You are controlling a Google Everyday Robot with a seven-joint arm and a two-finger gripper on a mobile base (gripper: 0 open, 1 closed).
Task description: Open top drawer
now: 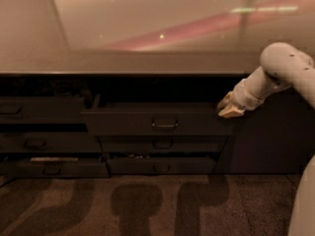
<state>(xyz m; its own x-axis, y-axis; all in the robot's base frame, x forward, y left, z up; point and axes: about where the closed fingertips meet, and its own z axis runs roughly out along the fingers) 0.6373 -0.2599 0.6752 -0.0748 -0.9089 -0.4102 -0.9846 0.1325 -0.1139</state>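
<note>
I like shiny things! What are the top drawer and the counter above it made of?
The top drawer looks like dark grey painted wood or board, matt: flat front, no glare; it could be metal. The counter looks like polished stone or laminate, since lights mirror in it. The gripper, at the drawer's right top edge, seems pale plastic.

Glossy pale tabletop (147, 58) across 12 o'clock, with a pink streak (197, 28) reflected on it. Left drawer stack (39, 141) at 9 o'clock has three dark fronts and a pale strip (54, 159) at the lowest. Two lower drawers (197, 144) sit just below centre. Dark side panel (270, 141) at 3 o'clock, below the tool (230, 107). Brown carpet (59, 205) at 6 o'clock, carrying dark shadows (135, 205).
</note>
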